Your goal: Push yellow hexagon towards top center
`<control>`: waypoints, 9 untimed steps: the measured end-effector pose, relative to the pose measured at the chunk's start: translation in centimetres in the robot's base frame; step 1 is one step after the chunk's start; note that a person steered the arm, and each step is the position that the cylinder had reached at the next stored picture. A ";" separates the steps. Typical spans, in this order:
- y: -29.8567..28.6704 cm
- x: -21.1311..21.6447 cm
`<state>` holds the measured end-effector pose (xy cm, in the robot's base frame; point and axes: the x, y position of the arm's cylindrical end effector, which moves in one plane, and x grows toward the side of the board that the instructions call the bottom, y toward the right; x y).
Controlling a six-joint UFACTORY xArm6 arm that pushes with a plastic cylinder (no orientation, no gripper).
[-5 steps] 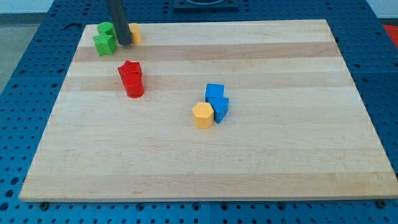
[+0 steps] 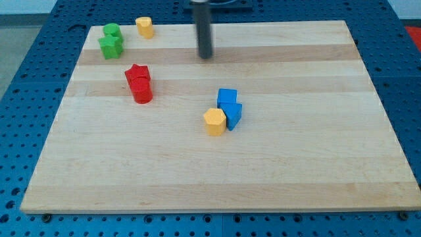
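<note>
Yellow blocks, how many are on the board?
2. One small yellow block sits near the view's top left, right of the green blocks. The yellow hexagon is mid-board, touching the blue blocks. None seem hidden.

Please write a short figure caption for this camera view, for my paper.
My tip is moving near the board's top center, apart from all blocks; the yellow hexagon sits mid-board touching two blue blocks.

I work in what looks like a robotics lab. My wooden tabletop lies on a blue perforated bench plate with a regular grid of mounting holes, the kind used for fixtures. Small coloured test blocks sit on the wood, like experiment props.
</note>
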<state>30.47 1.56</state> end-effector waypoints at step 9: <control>-6.2 15.1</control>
<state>45.59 -4.66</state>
